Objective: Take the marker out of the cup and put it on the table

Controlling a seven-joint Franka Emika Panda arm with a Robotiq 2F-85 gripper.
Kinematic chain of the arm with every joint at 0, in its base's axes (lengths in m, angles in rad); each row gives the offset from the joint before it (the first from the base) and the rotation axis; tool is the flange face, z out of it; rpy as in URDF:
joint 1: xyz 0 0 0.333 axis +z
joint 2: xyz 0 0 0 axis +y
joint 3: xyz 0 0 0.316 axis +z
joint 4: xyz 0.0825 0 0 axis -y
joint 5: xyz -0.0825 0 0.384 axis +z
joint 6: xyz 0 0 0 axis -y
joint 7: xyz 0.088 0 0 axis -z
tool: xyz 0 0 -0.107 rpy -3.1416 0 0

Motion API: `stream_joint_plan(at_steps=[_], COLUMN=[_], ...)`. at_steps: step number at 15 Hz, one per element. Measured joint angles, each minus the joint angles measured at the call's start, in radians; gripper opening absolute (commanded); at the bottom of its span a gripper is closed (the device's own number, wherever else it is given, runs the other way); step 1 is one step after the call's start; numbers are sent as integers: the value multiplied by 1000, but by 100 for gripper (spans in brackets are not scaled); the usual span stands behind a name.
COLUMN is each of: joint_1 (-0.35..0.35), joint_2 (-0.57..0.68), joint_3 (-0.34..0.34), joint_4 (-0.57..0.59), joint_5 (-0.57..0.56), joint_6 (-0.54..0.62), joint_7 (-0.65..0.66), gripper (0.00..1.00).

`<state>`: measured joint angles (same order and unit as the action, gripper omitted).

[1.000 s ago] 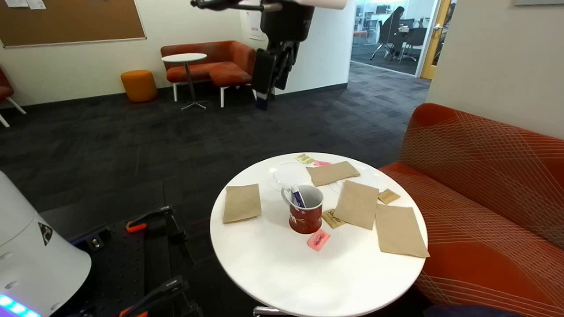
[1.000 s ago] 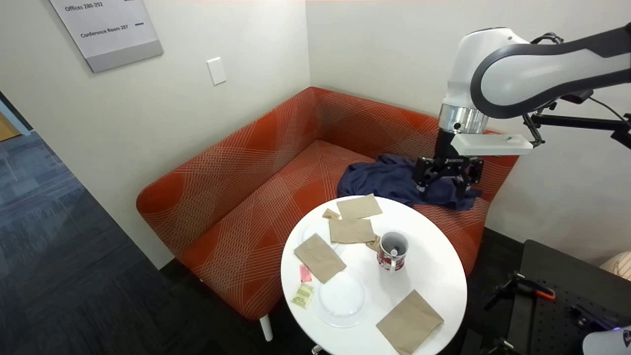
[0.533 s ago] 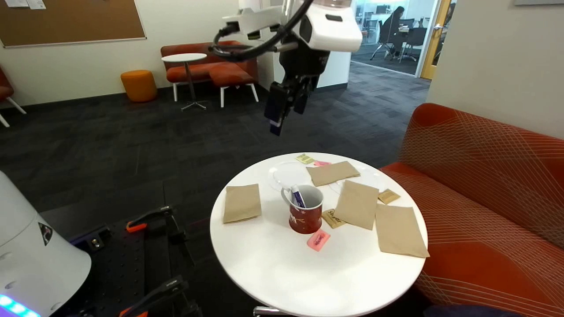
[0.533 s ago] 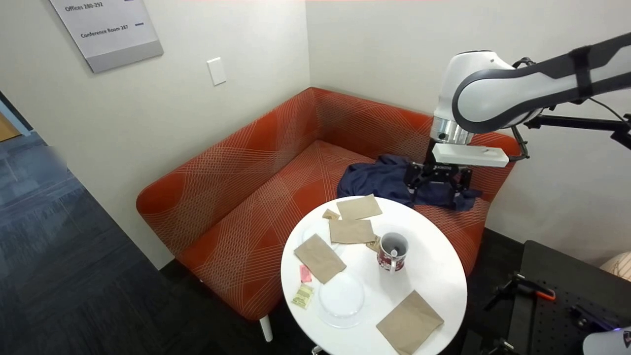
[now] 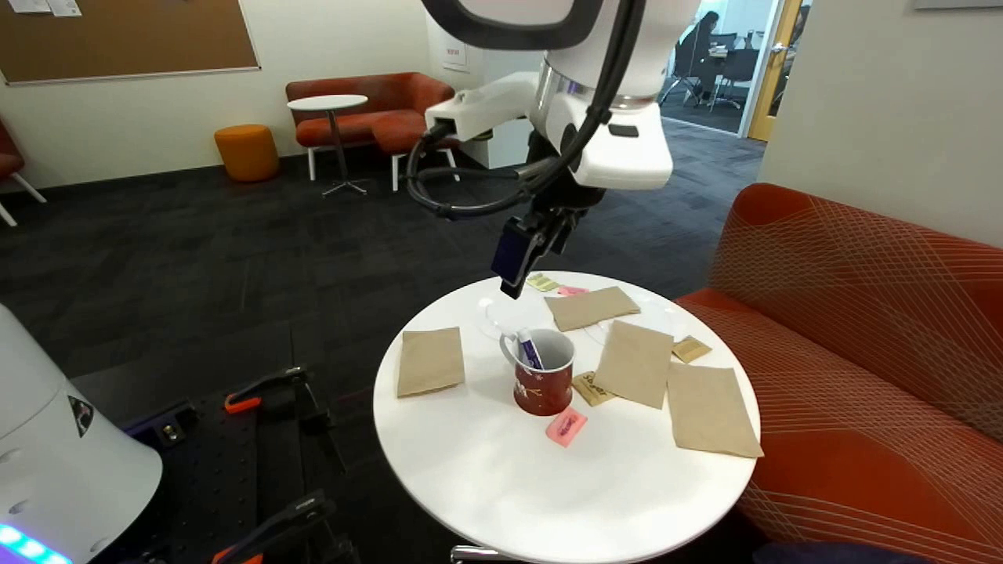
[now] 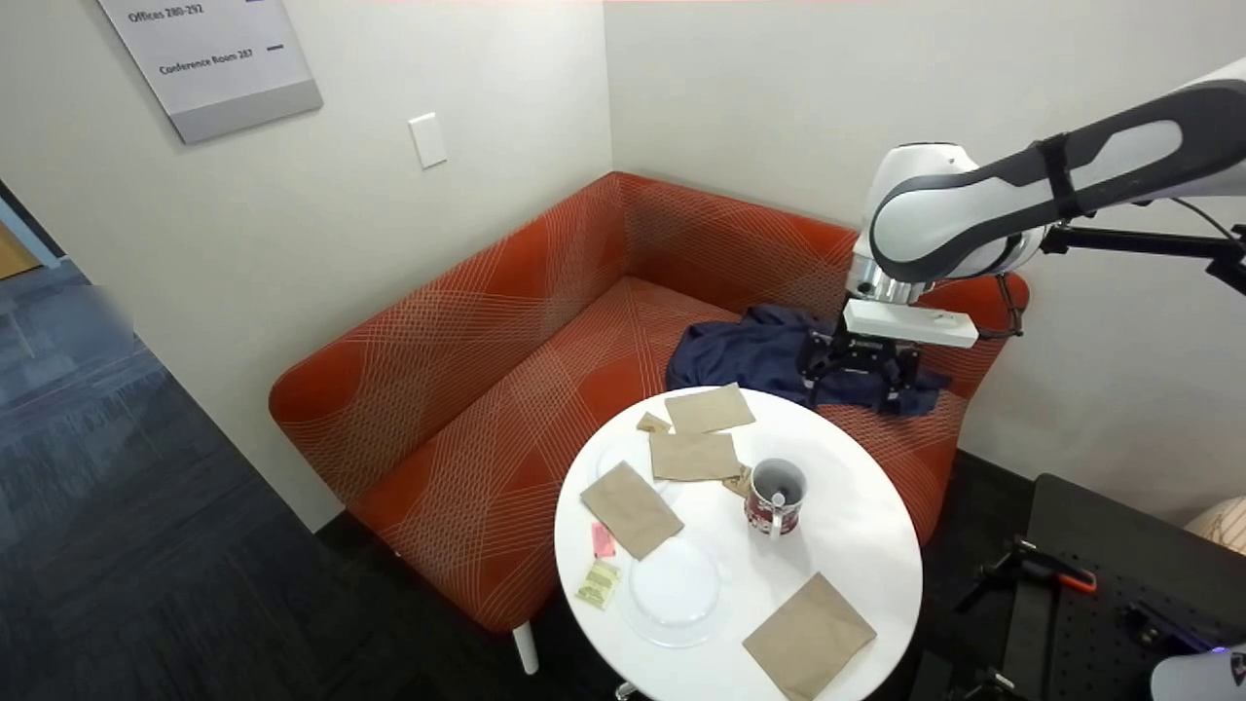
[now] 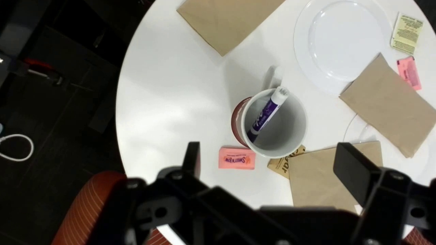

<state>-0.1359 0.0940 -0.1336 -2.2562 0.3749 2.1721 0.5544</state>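
Marker (image 7: 266,114) leans inside the cup (image 7: 290,131) while the gripper (image 7: 269,153) hangs apart from both, its jaws spread wide.

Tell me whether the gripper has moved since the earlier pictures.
Yes: in an exterior view, the gripper has moved down and rightward in the image, closer to the table.

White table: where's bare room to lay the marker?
In an exterior view: the stretch between the nearer pink packet and the near rim of the table; also between the mug and lone napkin. Crowded: beyond and right of the mug, where other napkins, plates and packets bunch.
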Motion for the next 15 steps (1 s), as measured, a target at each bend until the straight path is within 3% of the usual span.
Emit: stream_joint_plan(at_steps=[15], joint_1=[-1], joint_2=[14], joint_3=[-6], joint_4=[-1], joint_5=[3], joint_6=[0], joint_7=[1], gripper=[100])
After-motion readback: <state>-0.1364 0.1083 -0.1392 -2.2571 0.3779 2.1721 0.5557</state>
